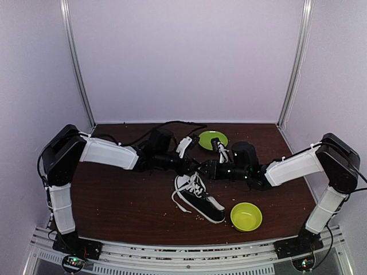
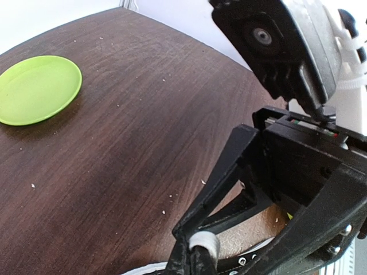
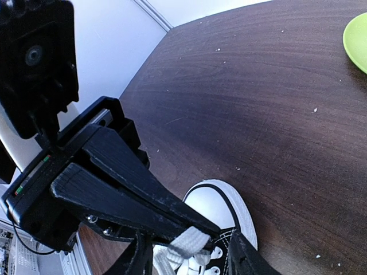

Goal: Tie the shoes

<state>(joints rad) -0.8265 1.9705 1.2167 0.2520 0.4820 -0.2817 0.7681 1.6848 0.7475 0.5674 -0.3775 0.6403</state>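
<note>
One shoe (image 1: 199, 199), black canvas with a white rim: on the table (image 1: 114, 195), centre, just below both grippers. Its dark end lies near the bowl; its white toe cap (image 3: 213, 206) points away from the bowl. Laces loose, no bow formed; one strand trails off the shoe's left side onto the wood.

One lace (image 3: 186, 243), white, flat: lifted above the eyelets and pinched at the tip of the left gripper (image 3: 202, 232), whose jaws are closed on it.

One right gripper (image 3: 189, 262): jaws apart, its fingers (image 3: 243, 259) standing either side of the same lace, not seen to touch it.

Step in hand, as judged: handing or crossing the lifted lace between the two grippers, early in the tie. To do it well:
- Close the right jaws on the lace just below the left pinch before the left lets go.
- Hold the strand taut, but not so hard that the shoe drags.
- Mind the fingertips, which stand very close together.
- Leave enough free end for a loop.

Two containers:
- Bowl (image 1: 246, 216), yellow-green, near right, just beside the shoe: nothing in it.
- Plate (image 1: 213, 139), green, far centre, well apart from the shoe: nothing on it.

Sundry: pale specks (image 2: 32, 185) scattered over the table.
</note>
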